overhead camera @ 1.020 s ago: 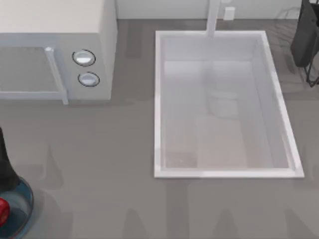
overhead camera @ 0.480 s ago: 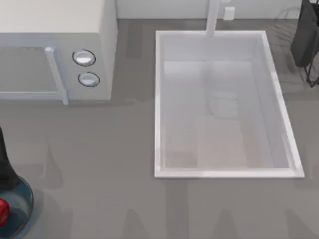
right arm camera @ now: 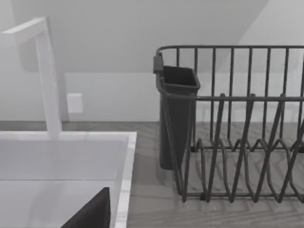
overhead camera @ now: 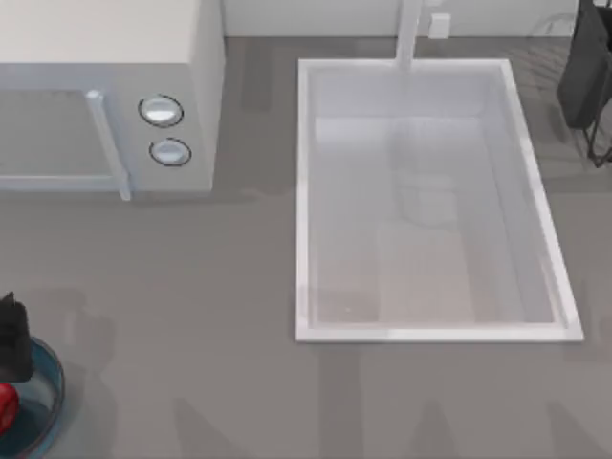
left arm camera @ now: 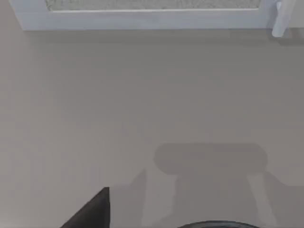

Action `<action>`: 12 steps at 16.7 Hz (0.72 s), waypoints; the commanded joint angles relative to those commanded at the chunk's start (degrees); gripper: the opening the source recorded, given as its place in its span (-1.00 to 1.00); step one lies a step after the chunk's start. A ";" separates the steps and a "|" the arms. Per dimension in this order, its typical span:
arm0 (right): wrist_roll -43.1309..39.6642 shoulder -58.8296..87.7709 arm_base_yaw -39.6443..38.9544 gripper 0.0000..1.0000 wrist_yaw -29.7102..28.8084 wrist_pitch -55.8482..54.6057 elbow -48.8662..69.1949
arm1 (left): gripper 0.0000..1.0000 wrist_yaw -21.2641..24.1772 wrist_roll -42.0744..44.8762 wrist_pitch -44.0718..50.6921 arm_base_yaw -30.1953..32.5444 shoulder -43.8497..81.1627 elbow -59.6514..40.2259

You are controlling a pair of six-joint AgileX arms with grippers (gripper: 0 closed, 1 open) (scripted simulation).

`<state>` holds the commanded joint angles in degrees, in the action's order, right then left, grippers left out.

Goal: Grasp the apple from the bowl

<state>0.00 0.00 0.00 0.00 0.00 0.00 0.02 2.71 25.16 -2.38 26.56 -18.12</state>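
Observation:
The dark teal-blue bowl (overhead camera: 46, 375) sits at the table's front left corner, cut off by the top view's edge. Its dark rim (left arm camera: 213, 223) also peeks in at the edge of the left wrist view. The small red apple (overhead camera: 5, 407) lies inside the bowl, half out of frame. My left gripper (overhead camera: 11, 342) is a dark shape over the bowl's far rim, just behind the apple, and a dark corner of it (left arm camera: 91, 212) appears in the left wrist view. My right gripper (overhead camera: 585, 69) is parked out of the top view, in front of the dish rack.
A white microwave (overhead camera: 105, 96) stands at the back left, with its door (left arm camera: 142, 12) ahead of the left wrist. A white sink (overhead camera: 304, 201) with a faucet (right arm camera: 47, 76) takes the middle right. A dark wire dish rack (right arm camera: 228, 123) with a cutlery cup stands at the back right.
My left gripper has moved toward the table's front edge and now sits lower over the bowl's far rim. The apple, bowl and right arm have not moved.

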 joint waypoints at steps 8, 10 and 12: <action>0.00 0.00 0.00 1.00 0.00 0.00 0.00 | 1.00 0.02 3.18 31.26 -2.78 35.52 -21.21; 0.00 0.00 0.00 1.00 0.00 0.00 0.00 | 1.00 0.03 3.68 36.05 -3.22 40.59 -24.59; 0.00 0.00 0.00 1.00 0.00 0.00 0.00 | 1.00 0.03 3.98 38.79 -3.48 43.37 -26.57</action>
<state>0.00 0.00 0.00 0.00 0.00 0.00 0.05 6.69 63.95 -5.86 69.92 -44.69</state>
